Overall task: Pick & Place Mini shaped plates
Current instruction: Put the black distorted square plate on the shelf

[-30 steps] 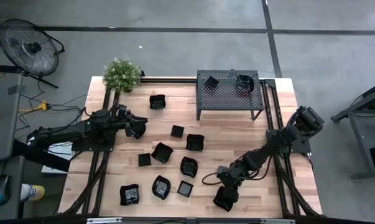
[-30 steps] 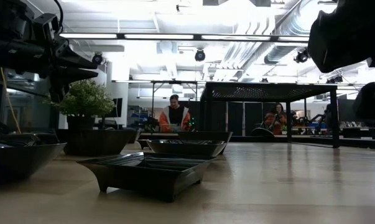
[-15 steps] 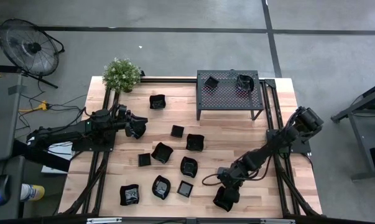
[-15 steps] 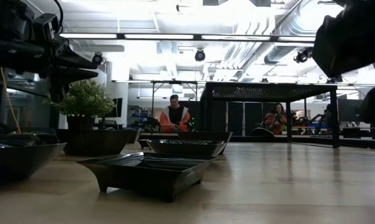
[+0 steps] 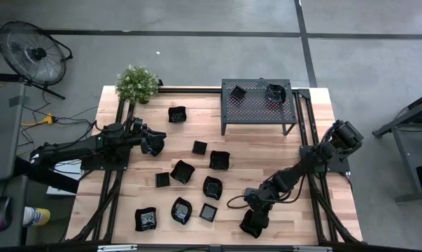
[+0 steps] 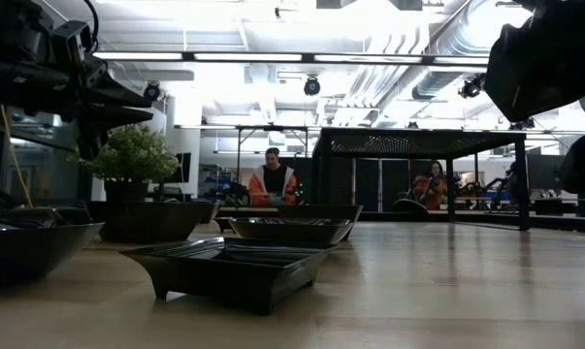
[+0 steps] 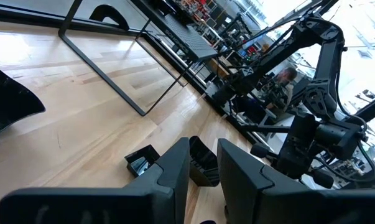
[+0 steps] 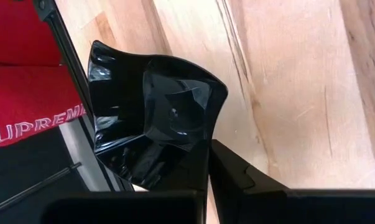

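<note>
While right gripper [image 5: 253, 221]: clamped on a wavy-rimmed mini plate [image 8: 151, 118] near the tabletop's front edge.
Left gripper [image 7: 203, 163]: fingers slightly apart, empty, left side.

The table [image 5: 287, 155] is pale wood, smooth with visible grain. The mini shaped plates [image 5: 182, 210] look like glossy black plastic that catches highlights. The rack [image 5: 256, 105] is matt black perforated metal, and the floor [image 5: 197, 63] is dull grey concrete

Grey floor [image 5: 197, 56], fan [image 5: 34, 52], perhaps workshop.
</note>
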